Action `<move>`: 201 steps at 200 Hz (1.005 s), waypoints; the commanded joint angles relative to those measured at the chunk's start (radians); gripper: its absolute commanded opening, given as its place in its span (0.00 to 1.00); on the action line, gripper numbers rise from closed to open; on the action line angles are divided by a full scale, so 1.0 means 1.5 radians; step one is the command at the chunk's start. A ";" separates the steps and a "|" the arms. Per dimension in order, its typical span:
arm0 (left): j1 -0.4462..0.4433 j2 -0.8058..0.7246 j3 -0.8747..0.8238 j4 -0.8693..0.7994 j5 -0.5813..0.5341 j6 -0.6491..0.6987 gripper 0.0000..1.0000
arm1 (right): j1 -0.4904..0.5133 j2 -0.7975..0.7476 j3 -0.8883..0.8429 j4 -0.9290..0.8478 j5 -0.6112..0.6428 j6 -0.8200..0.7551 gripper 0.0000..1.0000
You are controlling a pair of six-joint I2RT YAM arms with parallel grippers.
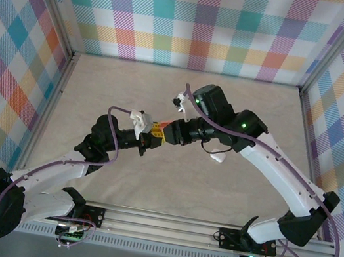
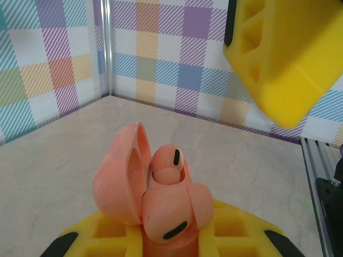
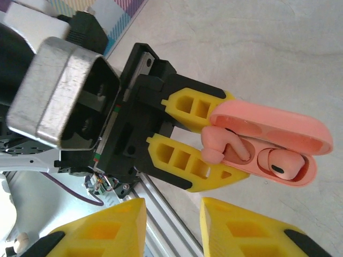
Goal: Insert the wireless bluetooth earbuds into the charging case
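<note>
The salmon-pink charging case (image 3: 278, 126) stands open, and my left gripper (image 3: 228, 140) is shut on its lower body with yellow fingers (image 3: 185, 160). One pink earbud (image 3: 280, 164) sits down in its socket. The other earbud (image 3: 221, 143) leans out of the neighbouring socket, its stem partly in. In the left wrist view the lid (image 2: 119, 179) swings left, the seated earbud (image 2: 169, 159) is behind, and the protruding earbud (image 2: 170, 213) is in front. My right gripper (image 3: 171, 227) hovers open just beside the case, holding nothing. In the top view both grippers (image 1: 161, 131) meet mid-table.
A white rounded case (image 1: 218, 157) lies on the table below the right forearm. An aluminium rail (image 1: 162, 223) runs along the near edge. Plaid walls (image 1: 198, 20) enclose the beige tabletop (image 1: 119, 86) on three sides.
</note>
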State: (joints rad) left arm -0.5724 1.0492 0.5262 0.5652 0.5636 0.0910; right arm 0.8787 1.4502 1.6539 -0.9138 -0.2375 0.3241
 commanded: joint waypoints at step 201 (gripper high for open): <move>0.008 -0.017 0.021 -0.009 0.030 0.010 0.00 | 0.038 0.070 0.047 0.000 0.085 0.024 0.31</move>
State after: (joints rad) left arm -0.5724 1.0431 0.5266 0.5472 0.5865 0.0944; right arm 0.9298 1.5318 1.6924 -0.9134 -0.1120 0.3477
